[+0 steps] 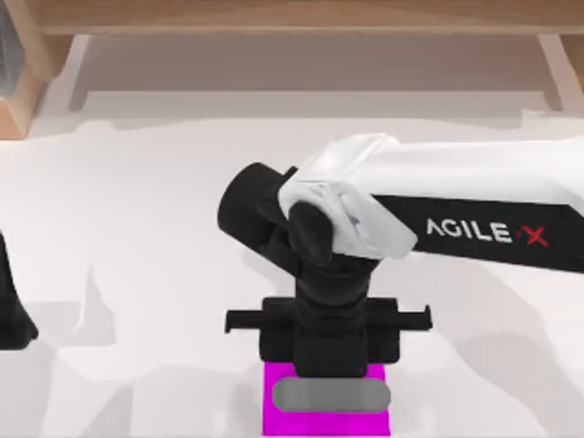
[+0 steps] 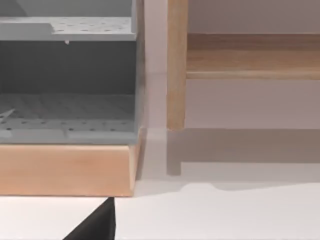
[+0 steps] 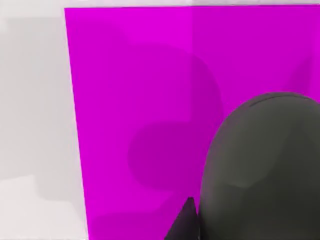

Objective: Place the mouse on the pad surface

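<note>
The white surface [image 1: 137,274] spreads wide and bare on the left of the right gripper, with open room there and behind it up to the wooden frame [image 1: 301,16] along the far edge. The right arm [image 1: 474,196], white with a black panel, reaches in from the right side and bends down over the near middle of the surface. Its gripper [image 1: 328,351] hangs directly above the far edge of the pad [image 1: 283,415], a bright magenta rectangle whose near part runs to the bottom border of the top view. In the right wrist view the pad's [image 3: 130,100] straight side edge meets bare surface, leaving free space beyond it.

The mouse [image 1: 331,395], a grey capsule, lies across the pad just below the gripper, its ends close to the pad's two side edges. In the right wrist view the mouse [image 3: 265,170] sits close under the camera beside a black fingertip [image 3: 185,225]. Whether the right gripper is parted or clamped on the mouse cannot be told.

The left arm [image 1: 11,301] sits parked far off at the left edge, and its wrist view faces a grey perforated shelf [image 2: 67,75] in a wooden frame.
</note>
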Robot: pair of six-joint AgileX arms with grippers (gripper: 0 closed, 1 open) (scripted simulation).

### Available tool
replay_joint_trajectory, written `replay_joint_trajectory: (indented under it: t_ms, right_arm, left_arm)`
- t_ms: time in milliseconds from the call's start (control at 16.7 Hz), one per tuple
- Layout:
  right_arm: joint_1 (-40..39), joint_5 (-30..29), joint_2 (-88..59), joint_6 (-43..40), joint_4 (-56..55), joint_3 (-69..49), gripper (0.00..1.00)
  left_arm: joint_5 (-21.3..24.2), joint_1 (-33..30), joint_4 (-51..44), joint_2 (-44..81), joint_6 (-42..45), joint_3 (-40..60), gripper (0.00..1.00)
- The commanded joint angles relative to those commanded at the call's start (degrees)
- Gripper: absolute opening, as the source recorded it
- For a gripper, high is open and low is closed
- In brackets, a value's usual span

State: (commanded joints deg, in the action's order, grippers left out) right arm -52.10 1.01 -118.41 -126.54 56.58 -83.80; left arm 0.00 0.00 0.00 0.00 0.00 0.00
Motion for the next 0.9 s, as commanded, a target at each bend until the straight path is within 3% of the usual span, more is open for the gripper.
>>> replay_joint_trajectory:
  t_ms: [240, 900]
  right_arm:
    - [-0.01, -0.05, -0.08, -0.01, -0.04, 0.08, 0.00]
    - [-0.01, -0.05, -0.08, -0.01, -0.04, 0.08, 0.83]
  left_arm:
    - [0.00, 0.00, 0.00, 0.00, 0.00, 0.00, 1.00]
    - [0.00, 0.00, 0.00, 0.00, 0.00, 0.00, 1.00]
